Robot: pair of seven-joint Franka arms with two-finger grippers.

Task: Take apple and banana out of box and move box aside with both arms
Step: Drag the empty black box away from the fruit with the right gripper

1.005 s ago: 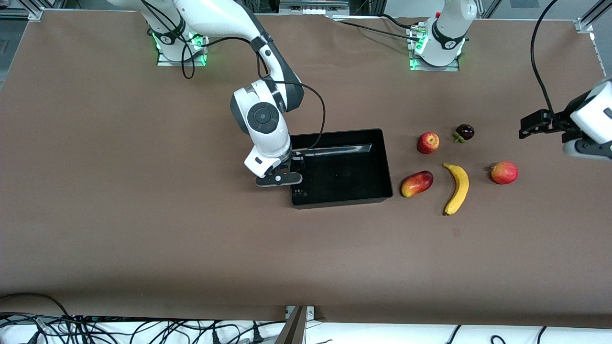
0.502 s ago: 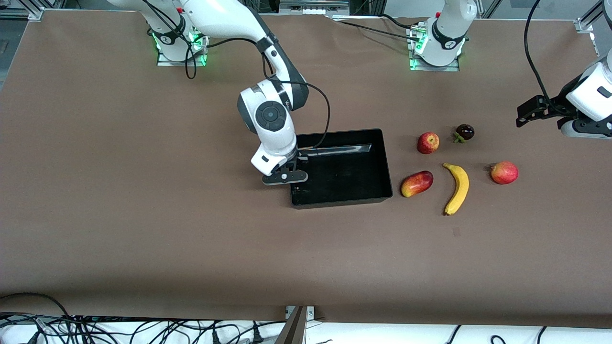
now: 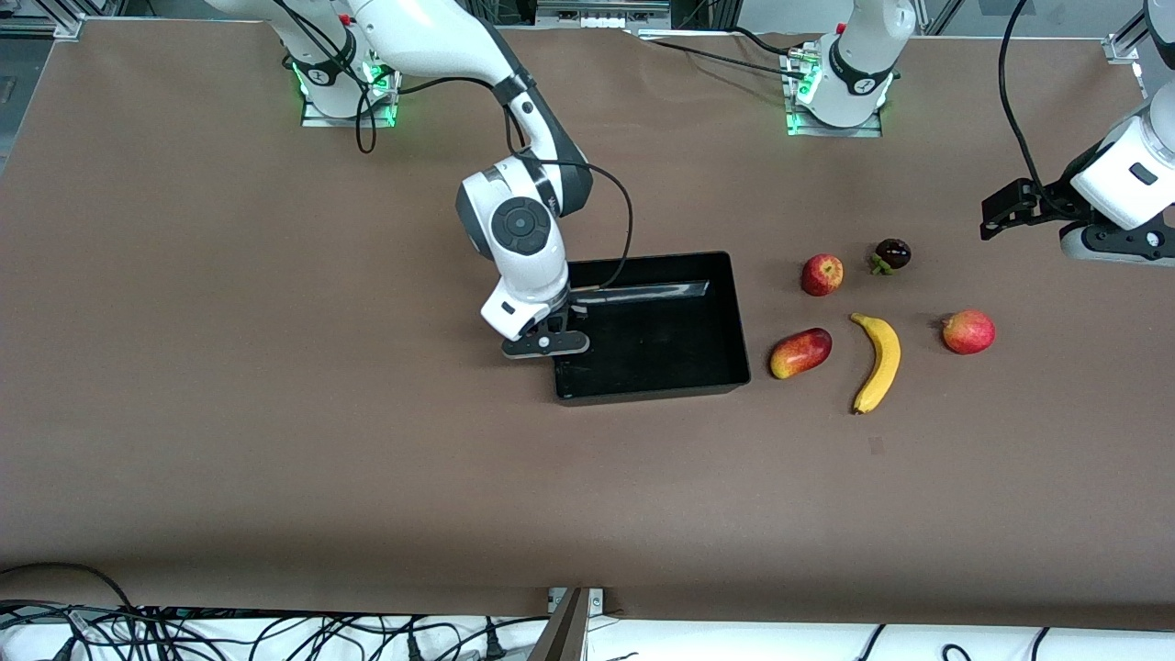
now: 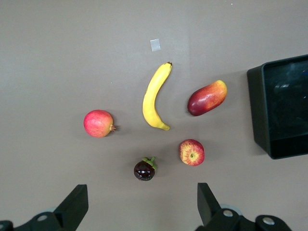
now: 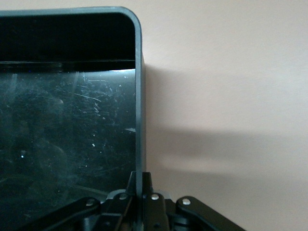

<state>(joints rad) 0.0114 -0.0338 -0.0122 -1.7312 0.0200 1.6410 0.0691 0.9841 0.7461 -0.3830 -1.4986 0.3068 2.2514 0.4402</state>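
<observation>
Apple [image 3: 822,274] and banana [image 3: 878,361] already lie on the bench [image 3: 275,413], at three o'clock of the empty box [image 3: 725,312]. My right hand [image 3: 545,344] pinches its nine o'clock wall; my left hand [image 4: 139,211] hovers spread above the fruit. Moving the box remains.

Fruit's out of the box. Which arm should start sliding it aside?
Right. Its tool is shut on the box wall at the right arm's end, as the right wrist view shows. The left tool hangs open above the table past the fruit, away from the box; it would have to travel first.
</observation>
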